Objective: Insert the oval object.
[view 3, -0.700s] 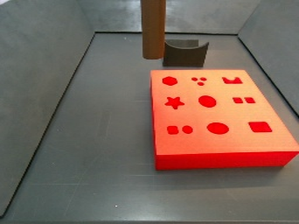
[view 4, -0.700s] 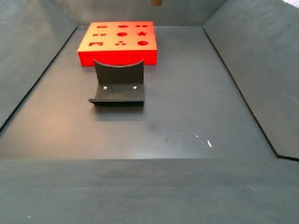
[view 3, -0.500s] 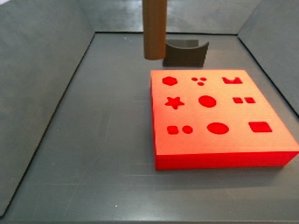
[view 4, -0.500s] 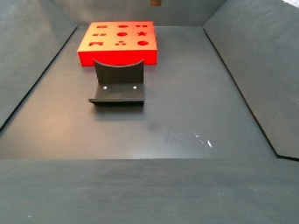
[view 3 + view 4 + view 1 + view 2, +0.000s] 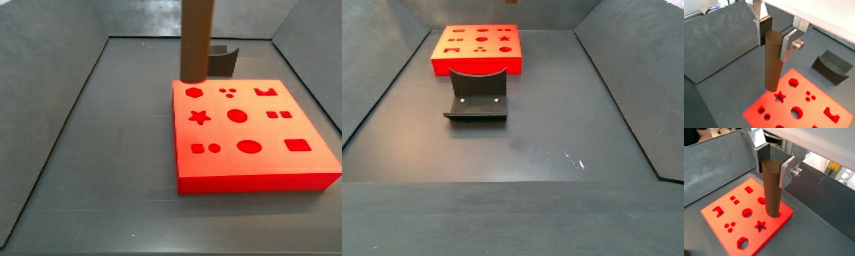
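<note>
My gripper (image 5: 775,41) is shut on the oval object (image 5: 771,62), a long brown matte peg that hangs upright from the silver fingers (image 5: 787,44); both wrist views show this grip (image 5: 773,170). In a side view the peg (image 5: 197,40) comes down from above the frame, with its lower end over the far edge of the red block (image 5: 254,165). The gripper itself is out of that view. The block's top has several shaped holes, among them an oval hole (image 5: 249,147) near the front. In a wrist view the peg (image 5: 771,190) hangs over the block (image 5: 724,210).
The dark fixture (image 5: 221,60) stands on the floor just behind the red block, and in a side view (image 5: 476,95) in front of it (image 5: 478,50). Grey walls (image 5: 54,60) enclose the dark floor (image 5: 516,150).
The peg has moved sideways, from beside the fixture and off the block, to above the block's far edge. The block and fixture have not moved.
</note>
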Tool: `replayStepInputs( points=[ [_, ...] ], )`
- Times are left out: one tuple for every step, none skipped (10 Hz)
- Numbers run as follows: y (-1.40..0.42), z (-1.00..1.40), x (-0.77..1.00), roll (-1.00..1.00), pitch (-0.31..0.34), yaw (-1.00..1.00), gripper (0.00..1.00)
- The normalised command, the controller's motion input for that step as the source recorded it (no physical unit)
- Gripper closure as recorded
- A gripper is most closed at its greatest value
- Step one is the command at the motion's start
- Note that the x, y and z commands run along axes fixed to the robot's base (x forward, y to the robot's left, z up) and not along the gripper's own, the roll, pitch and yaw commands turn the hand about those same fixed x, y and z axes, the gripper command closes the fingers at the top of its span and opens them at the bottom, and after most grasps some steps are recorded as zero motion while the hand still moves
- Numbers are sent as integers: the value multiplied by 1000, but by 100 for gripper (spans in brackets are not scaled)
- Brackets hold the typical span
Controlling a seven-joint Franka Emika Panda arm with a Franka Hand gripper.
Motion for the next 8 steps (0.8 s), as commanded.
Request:
replayStepInputs(
  points=[
    [-374,0,923,83,114,0,100],
    [-211,-26,531,0,1,-151,100],
    [-69,-11,0,0,-3,17,100],
    [-26,0,0,0,-1,0,100],
    [-383,0,703,67,0,174,100],
    [-429,0,1000,277,0,0,100],
    [-291,-46,989,390,0,0,100],
    [-211,-103,954,417,0,0,100]
  ],
)
